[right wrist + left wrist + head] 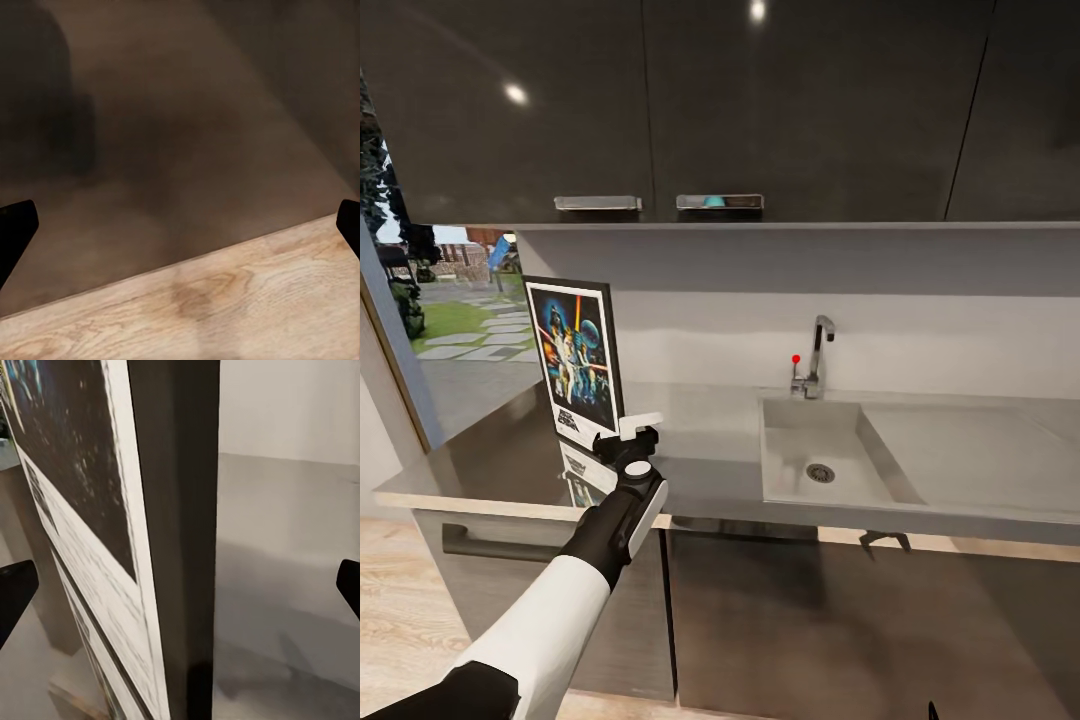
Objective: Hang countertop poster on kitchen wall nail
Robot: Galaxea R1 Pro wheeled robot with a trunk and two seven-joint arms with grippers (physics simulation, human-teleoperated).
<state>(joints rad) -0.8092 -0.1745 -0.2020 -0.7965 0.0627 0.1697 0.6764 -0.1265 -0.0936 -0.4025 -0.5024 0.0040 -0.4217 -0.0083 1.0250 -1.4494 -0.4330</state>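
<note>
The poster [575, 355] stands upright at the left end of the kitchen countertop [710, 440], its Star Wars picture facing me and mirrored in the glossy slab. My left gripper [624, 430] is at the poster's lower right corner. In the left wrist view the poster's dark side edge and white-bordered face [82, 510] run between the two dark fingertips [15, 585], which stand wide apart and open. My right gripper [180, 225] is open and holds nothing, facing a dark cabinet front and the wooden floor [225, 300]. The wall nails are out of view.
A built-in sink [820, 460] with a chrome tap [815, 360] lies right of the poster. Dark glossy wall cabinets [660, 100] hang above the counter. A window onto a garden [460, 320] is at the left. Lower cabinets [760, 620] stand below the slab.
</note>
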